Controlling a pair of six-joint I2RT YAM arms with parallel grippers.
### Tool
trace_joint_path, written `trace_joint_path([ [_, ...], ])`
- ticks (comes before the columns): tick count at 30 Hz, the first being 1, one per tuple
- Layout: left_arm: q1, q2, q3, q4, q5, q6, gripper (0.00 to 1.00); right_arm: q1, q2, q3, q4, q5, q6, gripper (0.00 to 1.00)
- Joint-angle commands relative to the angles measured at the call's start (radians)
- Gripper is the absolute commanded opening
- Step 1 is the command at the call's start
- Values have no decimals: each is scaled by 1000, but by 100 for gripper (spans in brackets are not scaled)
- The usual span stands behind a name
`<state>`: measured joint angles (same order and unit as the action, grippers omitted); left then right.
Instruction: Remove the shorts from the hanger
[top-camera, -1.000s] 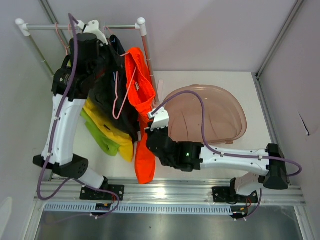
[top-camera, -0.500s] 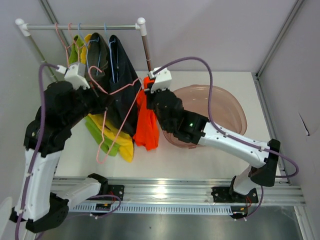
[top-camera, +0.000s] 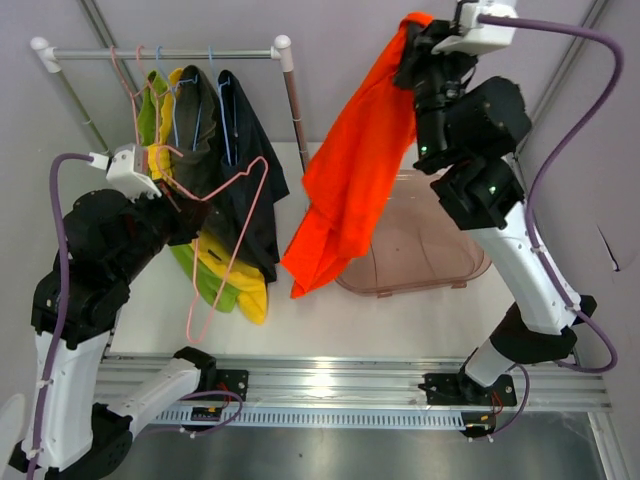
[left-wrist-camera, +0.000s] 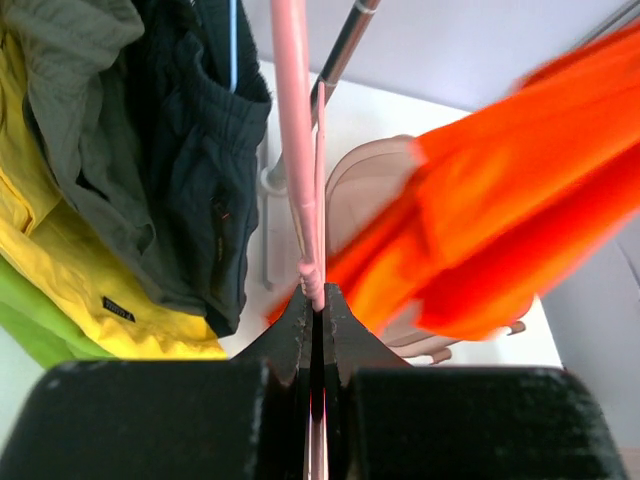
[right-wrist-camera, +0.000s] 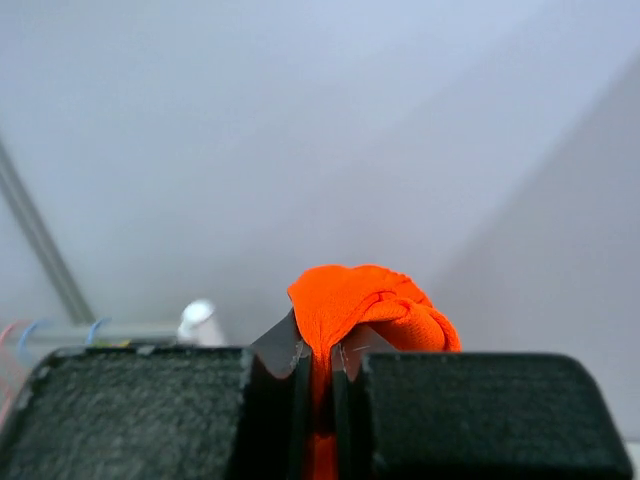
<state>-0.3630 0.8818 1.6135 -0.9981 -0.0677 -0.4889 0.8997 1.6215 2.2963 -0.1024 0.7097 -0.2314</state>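
Judging from the top view, the stripping step is done for one item: the orange shorts (top-camera: 350, 170) are clear of the pink hanger (top-camera: 235, 235) and are held high by the right gripper (top-camera: 420, 40), draped above the near-left rim of the tub (top-camera: 440, 270). The bare hanger is pinched by the left gripper (top-camera: 165, 185), well apart from the cloth. The black shorts (top-camera: 245, 170), olive-grey shorts (top-camera: 195, 110), yellow shorts (top-camera: 235, 285) and lime green shorts (top-camera: 200, 275) are seen on the rail (top-camera: 160, 53). A drop into the tub is probably called for next, then the empty hanger must be parked. The right fingertips are masked by cloth here. In the left wrist view, the jaws are seen clamped on the hanger wire; the orange cloth is motion-blurred. In the right wrist view, the jaws are closed on a bunched orange fold; the rest of the garment is cut off below.
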Motion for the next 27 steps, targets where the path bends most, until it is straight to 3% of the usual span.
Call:
trace_joint_path([
  [1, 7, -6, -21, 35, -12, 18, 0, -97, 3, 45, 20, -58, -43, 0],
  [5, 7, -6, -32, 35, -37, 24, 0, -203, -38, -21, -5, -104, 29, 0],
  [12, 7, 8, -49, 61, -46, 21, 0, -341, -164, -335, 47, -165, 162, 0],
  [16, 7, 34, -21, 69, -53, 27, 0, -372, -267, -657, 90, -165, 227, 0],
  [20, 7, 92, 58, 72, -81, 49, 0, -377, -399, -948, 89, -170, 398, 2],
  [21, 7, 127, 78, 73, -96, 62, 0, -377, -451, -998, 49, -167, 438, 19],
  [22, 7, 147, 95, 72, -107, 70, 0, -378, -474, -1044, 23, -171, 478, 49],
  [23, 7, 167, 152, 69, -118, 79, 0, -377, -497, -1127, -21, -183, 510, 99],
  [27, 7, 287, 282, 58, -159, 121, 0, -374, -595, -1290, -126, -223, 662, 99],
])
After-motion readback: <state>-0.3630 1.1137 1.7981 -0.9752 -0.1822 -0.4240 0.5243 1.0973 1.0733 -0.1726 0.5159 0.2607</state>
